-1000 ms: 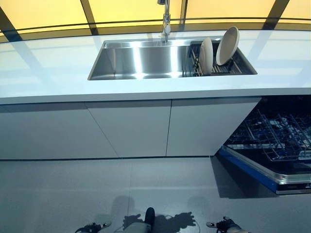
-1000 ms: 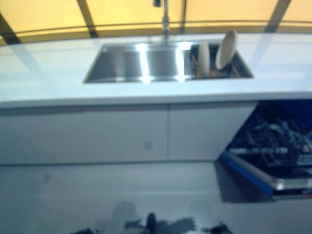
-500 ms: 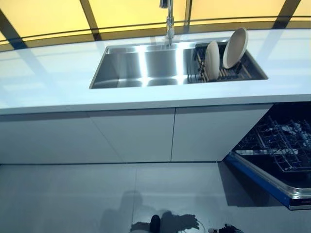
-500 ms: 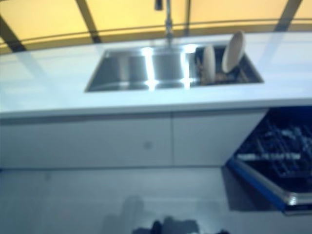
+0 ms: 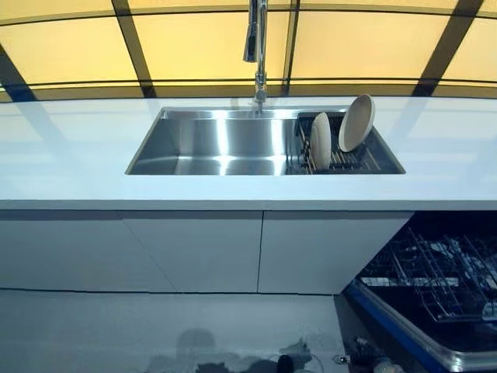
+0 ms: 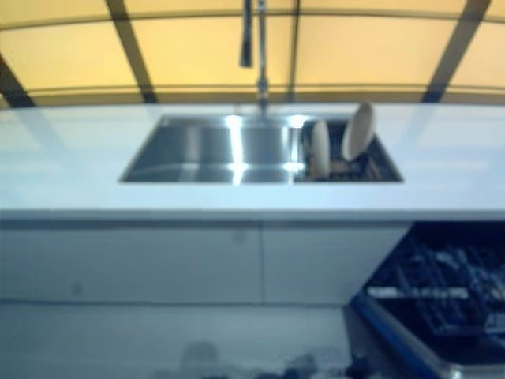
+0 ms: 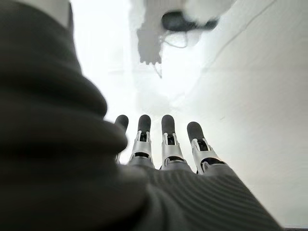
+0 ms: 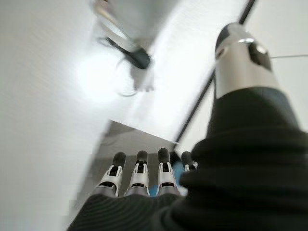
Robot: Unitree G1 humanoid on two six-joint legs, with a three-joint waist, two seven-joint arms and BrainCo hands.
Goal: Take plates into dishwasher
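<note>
Two plates stand on edge in a rack (image 5: 342,161) at the right end of the sink (image 5: 217,144): the left plate (image 5: 320,141) upright and turned nearly edge-on, the right plate (image 5: 356,123) just beside it, leaning back toward the far right. A tap (image 5: 255,47) rises at the far rim of the sink, and the white worktop (image 5: 70,159) runs out to both sides. Below the worktop at the near right the dishwasher (image 5: 435,291) is open, its wire basket pulled out and showing no plates. Against the views of a second ago the whole scene sits differently in frame, with more of the far window and the tap showing and the sink lower down; that reads as the head camera moving, not the things, and the plates keep their places in the rack. Part of the right hand appears at the bottom of the head views. The left robot hand (image 7: 163,144) in its wrist view has its fingers straight and relaxed, holding nothing, with floor past them; the right robot hand (image 8: 139,175) is likewise released and empty, hanging over the floor. The task looks barely begun: both plates wait in the sink, and the next move would be raising a hand to the rack.
</note>
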